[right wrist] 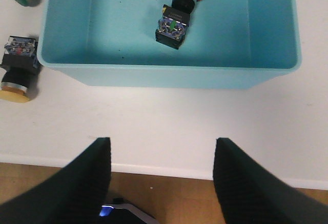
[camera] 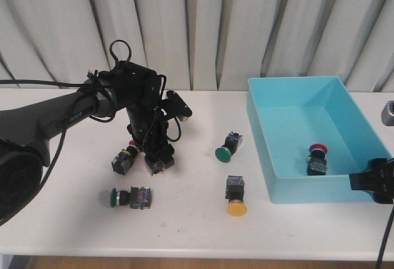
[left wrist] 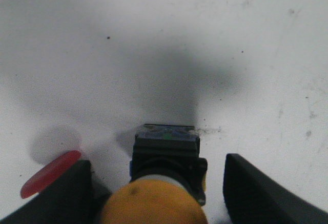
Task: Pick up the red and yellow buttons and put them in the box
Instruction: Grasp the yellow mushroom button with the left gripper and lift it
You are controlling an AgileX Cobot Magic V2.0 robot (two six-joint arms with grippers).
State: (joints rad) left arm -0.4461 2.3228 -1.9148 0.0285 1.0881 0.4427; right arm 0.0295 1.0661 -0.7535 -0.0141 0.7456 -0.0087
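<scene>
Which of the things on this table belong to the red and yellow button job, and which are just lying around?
Job:
box
red button in box
yellow button near box
yellow button between left gripper fingers
red button beside it

Lying about:
two green buttons

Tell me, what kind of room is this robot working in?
Probably a robot test lab, not a home or factory. A plain white table stands before a pleated curtain, and only push-button switches and a blue box are laid out.

White table [camera: 184, 220] w/ box [camera: 289, 186], scattered buttons [camera: 236, 196].
</scene>
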